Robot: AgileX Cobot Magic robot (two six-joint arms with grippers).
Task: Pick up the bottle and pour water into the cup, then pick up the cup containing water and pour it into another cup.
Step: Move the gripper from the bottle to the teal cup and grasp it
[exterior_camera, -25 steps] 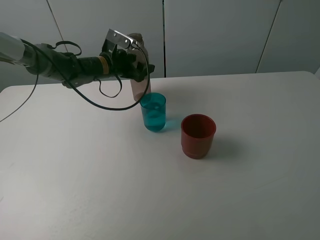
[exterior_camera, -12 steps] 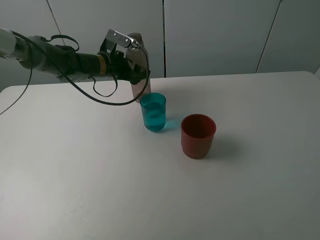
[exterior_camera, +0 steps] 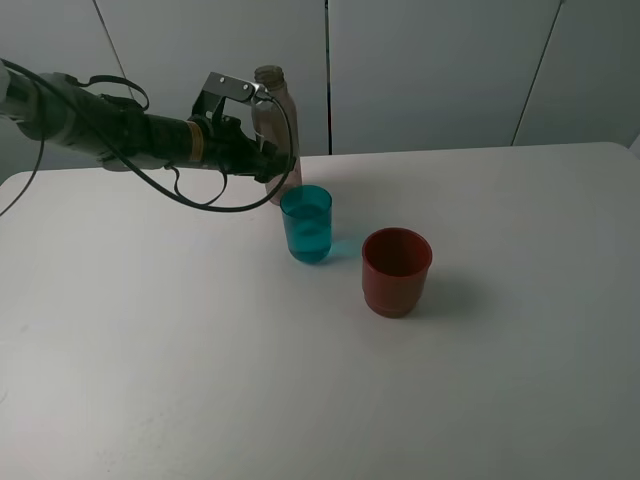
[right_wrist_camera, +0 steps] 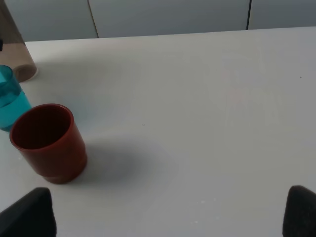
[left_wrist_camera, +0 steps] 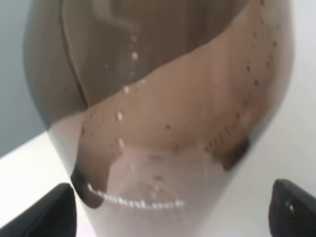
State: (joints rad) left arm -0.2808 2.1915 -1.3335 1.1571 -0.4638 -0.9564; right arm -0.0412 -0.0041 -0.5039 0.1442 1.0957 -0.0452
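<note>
The left gripper (exterior_camera: 272,160) stands wide open, a finger on either side of the lower part of the upright bottle (exterior_camera: 275,105), which is slim, clear brownish plastic and stands near the back edge of the table (exterior_camera: 500,380). Just in front is the smooth translucent teal cup (exterior_camera: 307,225) with water in it. The wider, opaque red cup (exterior_camera: 396,272) stands near it to the right with smooth white tabletop around both, and the right gripper (right_wrist_camera: 168,217) is spread open with nothing between its fingers.

Bottle (exterior_camera: 272,100) crowds the teal cup (exterior_camera: 307,224) from behind, perhaps touching; red cup (exterior_camera: 396,270) stands apart.
</note>
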